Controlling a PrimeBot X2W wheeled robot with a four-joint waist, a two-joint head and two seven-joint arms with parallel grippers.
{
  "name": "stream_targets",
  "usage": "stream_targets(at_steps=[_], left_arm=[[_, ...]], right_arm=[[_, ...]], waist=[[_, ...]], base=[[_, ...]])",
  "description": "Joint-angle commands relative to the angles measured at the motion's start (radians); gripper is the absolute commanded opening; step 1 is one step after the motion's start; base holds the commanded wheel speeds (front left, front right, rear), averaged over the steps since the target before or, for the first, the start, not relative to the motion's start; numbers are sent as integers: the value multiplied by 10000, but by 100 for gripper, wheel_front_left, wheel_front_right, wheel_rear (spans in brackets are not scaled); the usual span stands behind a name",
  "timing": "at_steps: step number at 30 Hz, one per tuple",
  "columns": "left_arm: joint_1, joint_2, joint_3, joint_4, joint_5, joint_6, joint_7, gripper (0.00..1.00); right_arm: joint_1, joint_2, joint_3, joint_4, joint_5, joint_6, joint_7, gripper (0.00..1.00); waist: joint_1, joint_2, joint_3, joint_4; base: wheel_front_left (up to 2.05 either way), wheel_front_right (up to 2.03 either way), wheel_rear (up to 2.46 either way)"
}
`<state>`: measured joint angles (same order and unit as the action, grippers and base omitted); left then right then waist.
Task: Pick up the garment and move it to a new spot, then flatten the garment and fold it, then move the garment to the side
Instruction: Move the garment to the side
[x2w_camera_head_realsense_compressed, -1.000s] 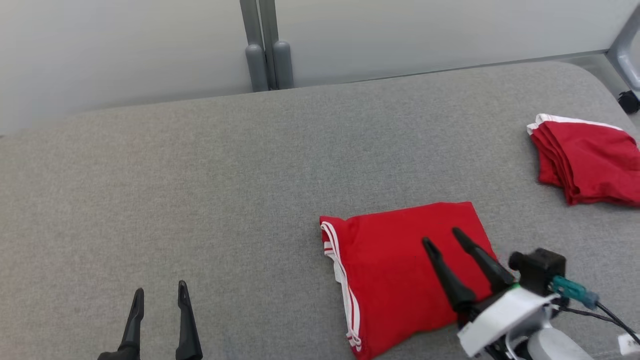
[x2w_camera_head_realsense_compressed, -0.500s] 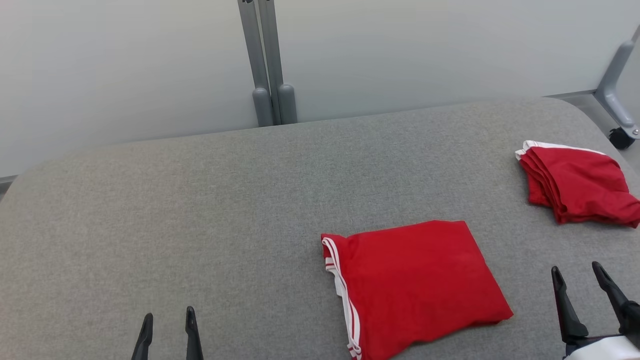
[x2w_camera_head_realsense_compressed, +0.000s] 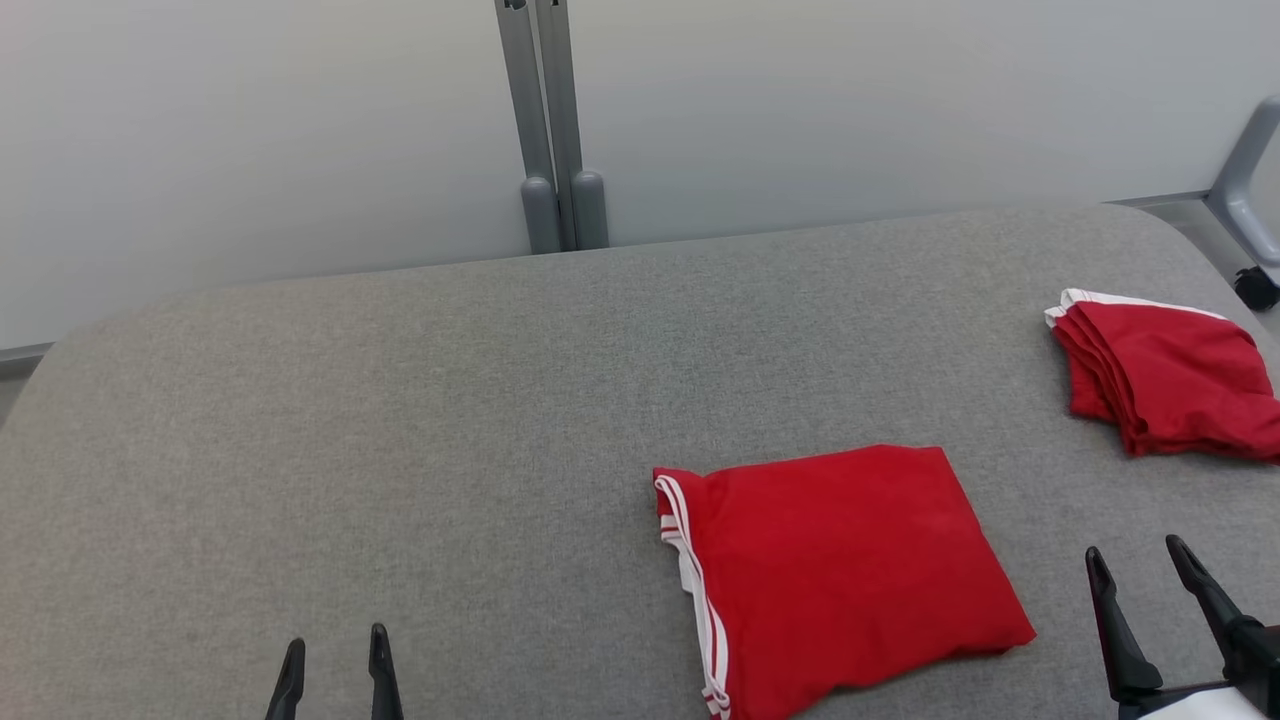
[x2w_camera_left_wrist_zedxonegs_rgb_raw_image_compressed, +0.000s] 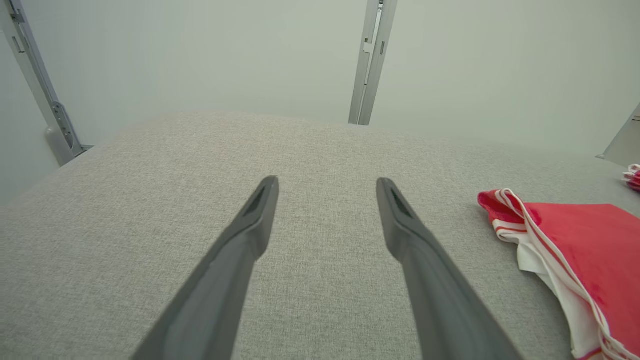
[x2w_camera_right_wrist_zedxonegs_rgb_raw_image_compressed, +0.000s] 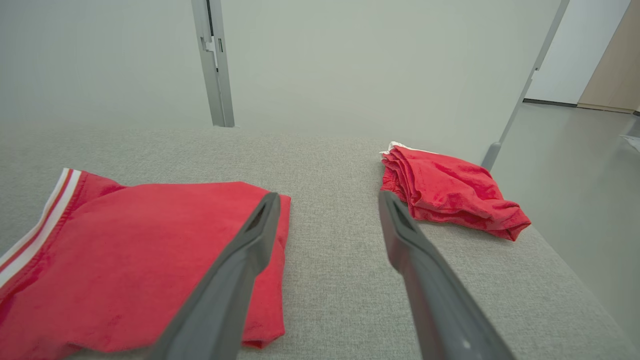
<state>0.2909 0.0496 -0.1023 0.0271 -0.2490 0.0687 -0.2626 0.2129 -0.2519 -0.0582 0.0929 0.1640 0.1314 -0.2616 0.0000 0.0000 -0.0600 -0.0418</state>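
Both my end effectors are spread open and empty: the left end effector hangs over bare tabletop, and the right end effector is just beside the folded red garment. The garment lies flat, right of centre. I judge only the move aside remains, perhaps toward the other red pile.
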Motion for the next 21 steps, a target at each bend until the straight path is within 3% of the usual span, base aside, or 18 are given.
stream_targets(at_steps=[1, 7, 12, 15, 21], left_arm=[[104, 21, 35, -51, -87, 81, -25, 100], [347, 21, 123, -178, -131, 192, -25, 100], [268, 21, 122, -254, 10, 163, -25, 100], [95, 21, 125, -269, 24, 208, -25, 100], [-324, 21, -173, -257, 63, 175, -25, 100]], right_arm=[[-121, -53, -16, -65, 14, -16, -42, 100], [-519, -136, 83, -177, 352, -16, -42, 100], [-1286, -743, 883, 808, 1894, -16, 105, 100], [-2185, -1262, 1689, 1584, 3097, -16, 1320, 100], [-3793, -1878, 3147, 3018, 4045, -16, 3654, 100]], waist=[[0, 0, 26, 28], [0, 0, 154, 101], [0, 0, 417, 256], [0, 0, 634, 345], [0, 0, 1421, 601]], base=[[0, 0, 0], [0, 0, 0], [0, 0, 0], [0, 0, 0], [0, 0, 0]])
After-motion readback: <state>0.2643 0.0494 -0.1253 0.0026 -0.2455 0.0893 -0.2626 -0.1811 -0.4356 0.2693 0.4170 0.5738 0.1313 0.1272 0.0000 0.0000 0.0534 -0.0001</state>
